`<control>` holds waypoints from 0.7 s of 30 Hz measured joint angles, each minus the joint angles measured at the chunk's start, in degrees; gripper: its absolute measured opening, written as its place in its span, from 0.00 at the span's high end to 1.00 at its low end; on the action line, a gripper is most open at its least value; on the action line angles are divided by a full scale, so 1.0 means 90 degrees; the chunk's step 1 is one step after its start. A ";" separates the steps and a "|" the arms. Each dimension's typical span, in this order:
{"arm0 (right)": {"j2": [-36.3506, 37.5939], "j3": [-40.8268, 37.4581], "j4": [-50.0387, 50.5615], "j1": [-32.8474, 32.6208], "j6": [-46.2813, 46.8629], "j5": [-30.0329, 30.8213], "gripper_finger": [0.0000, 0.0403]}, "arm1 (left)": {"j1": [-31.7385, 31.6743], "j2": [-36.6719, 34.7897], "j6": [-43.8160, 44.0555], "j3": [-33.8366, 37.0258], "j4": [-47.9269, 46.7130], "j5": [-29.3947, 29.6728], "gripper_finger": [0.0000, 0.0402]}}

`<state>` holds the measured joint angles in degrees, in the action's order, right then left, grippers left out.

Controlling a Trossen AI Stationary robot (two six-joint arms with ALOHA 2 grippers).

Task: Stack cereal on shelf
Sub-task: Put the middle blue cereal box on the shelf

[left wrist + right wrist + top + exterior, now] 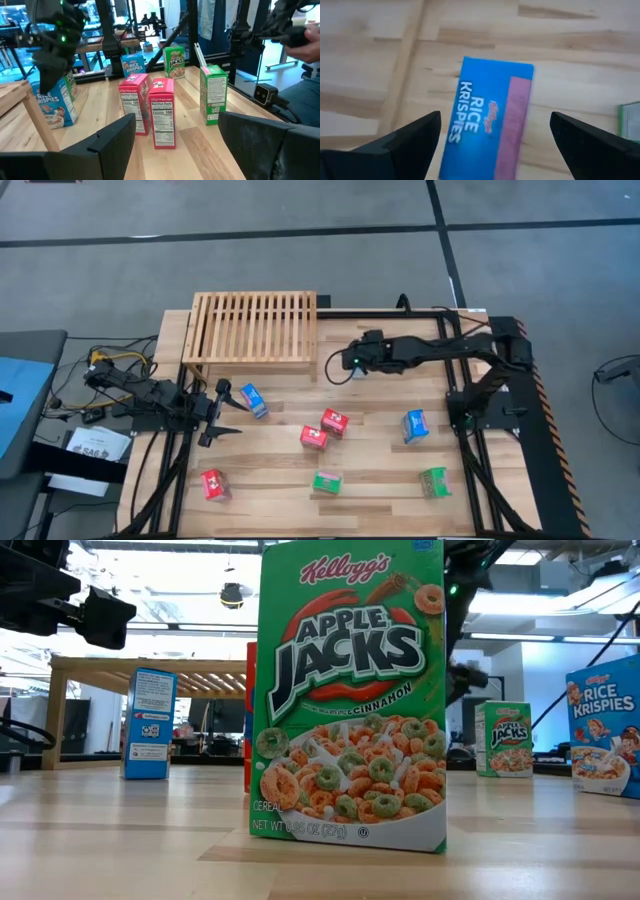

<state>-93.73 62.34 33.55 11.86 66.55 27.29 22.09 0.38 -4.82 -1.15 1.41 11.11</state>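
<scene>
Nearest the front edge of the table [270, 465], a green Apple Jacks box [326, 481] stands upright. A lone red box [213, 484] stands well off to its left and a second green box [434, 482] off to its right.

A row back, two red boxes stand close together mid-table, the nearer red box [313, 437] just beside the farther red box [335, 421]. To their right, a blue Rice Krispies box [414, 425] stands apart from them.

On the left side, the left gripper [222, 412] reaches in high over the planks with its fingers spread wide and nothing between them. Another blue box [253, 400] stands just past its fingertips, not gripped.

Farther back, the right gripper [350, 363] hangs above the table, just off the shelf's right front corner. Its fingers are also wide apart and empty. Its wrist camera looks down on a blue Rice Krispies carton, though I cannot tell which one that is.

At the far side, the shelf [255, 328] sits with its slatted top bare. Every cereal box in sight is down on the table.
</scene>
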 joint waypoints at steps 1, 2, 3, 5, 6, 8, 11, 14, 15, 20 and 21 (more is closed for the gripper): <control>-0.0060 -0.0001 -0.0016 0.0028 0.0012 -0.0042 0.01 | 0.0001 -0.0002 -0.0005 -0.0001 0.0000 0.0000 0.32; -0.0106 -0.0001 -0.0032 0.0042 0.0011 -0.0051 0.01 | 0.0001 -0.0002 -0.0013 -0.0001 0.0000 0.0000 0.32; -0.0144 0.0001 -0.0034 0.0052 0.0007 -0.0051 0.01 | 0.0000 -0.0002 -0.0027 0.0000 0.0000 0.0000 0.32; -0.0225 0.0001 -0.0022 0.0072 -0.0037 -0.0079 0.01 | 0.0000 -0.0002 -0.0011 -0.0002 0.0000 -0.0002 0.32; -0.0240 0.0001 0.0000 0.0070 -0.0077 -0.0071 0.01 | 0.0000 -0.0002 0.0000 -0.0002 0.0000 0.0000 0.32; -0.0241 0.0001 0.0006 0.0073 -0.0200 -0.0071 0.01 | 0.0000 -0.0002 -0.0009 -0.0001 0.0000 0.0000 0.32; -0.0241 0.0001 0.0030 0.0070 -0.0377 -0.0068 0.01 | 0.0001 -0.0002 -0.0021 -0.0001 0.0000 0.0000 0.32; -0.0241 0.0001 0.0028 0.0070 -0.0504 -0.0071 0.01 | 0.0002 -0.0002 -0.0003 0.0000 0.0000 0.0000 0.32; -0.0241 0.0001 0.0024 0.0070 -0.0568 -0.0068 0.01 | 0.0002 -0.0002 -0.0014 0.0000 0.0000 0.0000 0.32; -0.0241 0.0001 0.0028 0.0070 -0.0615 -0.0065 0.01 | 0.0000 -0.0002 -0.0002 -0.0002 0.0000 -0.0001 0.32; -0.0241 0.0001 0.0028 0.0070 -0.0616 -0.0063 0.01 | 0.0000 -0.0002 -0.0008 -0.0002 0.0000 0.0000 0.32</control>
<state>-95.90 62.35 33.80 12.49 61.01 26.72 22.09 0.36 -4.89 -1.17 1.41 11.11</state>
